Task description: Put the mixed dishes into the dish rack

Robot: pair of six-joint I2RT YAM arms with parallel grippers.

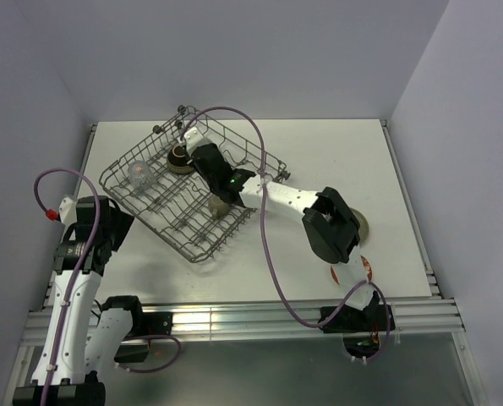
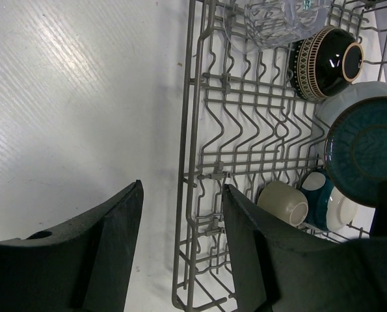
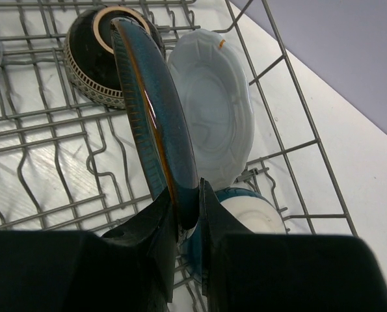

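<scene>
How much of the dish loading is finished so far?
Most of it. The clear glass, dark bowl, pale blue plate and cream bowl sit in the dish rack. The right gripper holds the dark teal dish upright inside. The red-orange saucer waits on the table. The left gripper is open, empty.

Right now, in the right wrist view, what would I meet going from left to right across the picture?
black bowl → dark teal dish, on edge and held by the right gripper → pale blue plate → bare table
</scene>
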